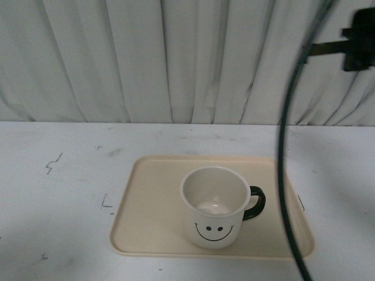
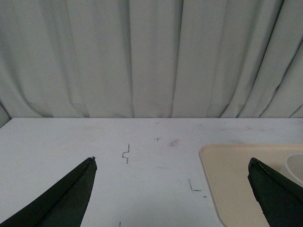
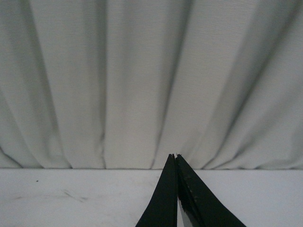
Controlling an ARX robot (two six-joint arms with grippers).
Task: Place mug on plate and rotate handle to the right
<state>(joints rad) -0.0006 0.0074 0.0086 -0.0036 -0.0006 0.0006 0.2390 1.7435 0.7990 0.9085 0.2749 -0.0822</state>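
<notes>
The cream-white mug stands upright on the beige plate in the front view, its smiley face toward me. Its dark handle points to the right. Only my right gripper shows in the front view. In the left wrist view my left gripper is open and empty above the table, its dark fingertips wide apart; the plate's corner and a sliver of the mug's rim lie near one finger. In the right wrist view my right gripper is shut on nothing, facing the curtain.
A white table with small pen marks carries the plate. A pleated grey-white curtain hangs behind it. A black cable hangs down across the right side, beside my right gripper.
</notes>
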